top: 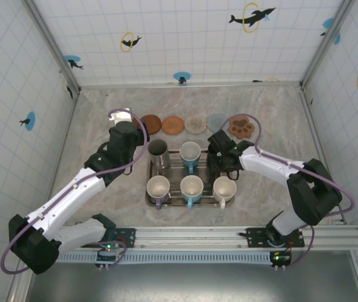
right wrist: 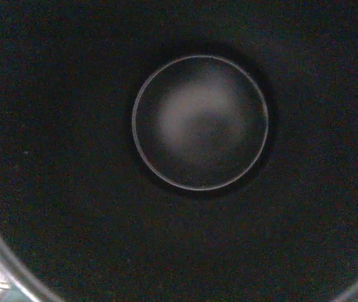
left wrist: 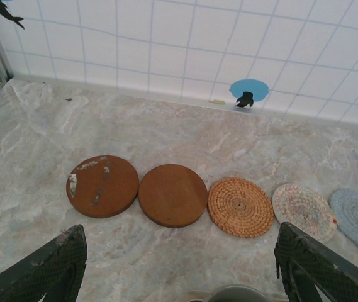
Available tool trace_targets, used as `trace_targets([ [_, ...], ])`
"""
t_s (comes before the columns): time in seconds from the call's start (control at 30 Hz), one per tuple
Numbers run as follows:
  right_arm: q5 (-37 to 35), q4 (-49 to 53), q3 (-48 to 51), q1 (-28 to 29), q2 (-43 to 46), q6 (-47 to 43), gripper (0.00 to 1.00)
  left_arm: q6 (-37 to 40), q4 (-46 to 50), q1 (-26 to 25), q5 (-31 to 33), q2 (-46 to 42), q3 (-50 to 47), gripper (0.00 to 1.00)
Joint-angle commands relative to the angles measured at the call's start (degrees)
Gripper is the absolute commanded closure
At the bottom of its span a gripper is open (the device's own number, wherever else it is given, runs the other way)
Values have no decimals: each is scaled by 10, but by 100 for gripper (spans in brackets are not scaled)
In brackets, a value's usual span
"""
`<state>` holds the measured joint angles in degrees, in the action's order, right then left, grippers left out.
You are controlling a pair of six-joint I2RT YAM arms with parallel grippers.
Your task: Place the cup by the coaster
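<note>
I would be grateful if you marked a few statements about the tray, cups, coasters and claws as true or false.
1. Three mugs stand in the near row of the tray. True.
2. The left claw is shut on the metal cup. False: its fingers stand wide apart with nothing between them, and the metal cup stands on the tray.
3. One coaster is a paw-shaped coaster. True.
4. The round coasters lie inside the tray. False: they lie in a row on the table, beyond the tray.
5. The right wrist view looks straight down into a dark cup. True.
</note>
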<state>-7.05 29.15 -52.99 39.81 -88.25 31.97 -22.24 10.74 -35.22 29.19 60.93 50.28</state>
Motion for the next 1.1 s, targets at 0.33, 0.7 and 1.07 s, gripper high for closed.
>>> trace_targets([
  [0.33, -68, 21, -52, 12, -6, -7, 100, 19, -17, -2, 3, 11, -3, 22],
  [0.7, -113, 48, -83, 13, 43, -30, 100, 23, -22, -2, 2, 19, -2, 22],
  [1.07, -131, 59, -113, -37, 55, -68, 100, 27, -31, -2, -8, 36, 4, 22],
])
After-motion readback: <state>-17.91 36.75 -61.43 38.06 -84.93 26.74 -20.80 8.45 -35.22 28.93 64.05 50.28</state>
